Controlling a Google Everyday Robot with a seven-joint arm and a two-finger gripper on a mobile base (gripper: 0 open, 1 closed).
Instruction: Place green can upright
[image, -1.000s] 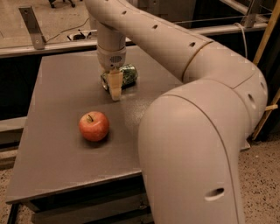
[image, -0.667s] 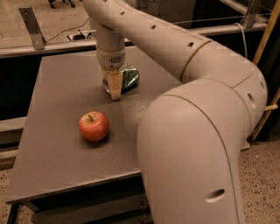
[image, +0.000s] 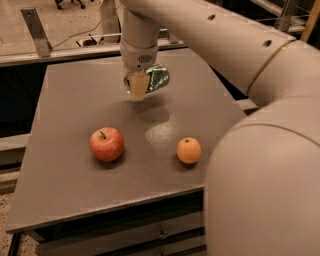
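1. One pale, rounded robot arm (image: 210, 35) comes in from the right side of the view and bends down over the far half of a grey-brown table (image: 65, 100).
2. Its gripper (image: 141, 91) hangs at the end of the arm, pointing straight down, with its tips held above the tabletop and not touching it.
3. The tan fingers (image: 137, 86) are closed in a pinch on the green can (image: 159, 77), and the nearer finger covers the can's left part.
4. The green can sticks out to the right of the fingers, tilted and lying more on its side than upright. It is dark green with pale mottled print.
5. The can is clear of the table, and a soft shadow lies on the surface just below the fingertips and a little to their right.
6. A red apple (image: 106, 143) sits on the table, closer to the camera than the fingers and slightly to their left, well apart from them, stem upward.
7. A small orange (image: 189, 150) sits closer to the camera and to the right of the fingers, also well apart, near the table's front edge.
8. A paler, glossy patch on the tabletop lies between the fingers and the orange.
9. Beyond the fingers, past the table's far edge, a white power strip (image: 90, 42) with a cable lies on the floor.
10. The arm's large rounded shell fills the lower right corner of the view.
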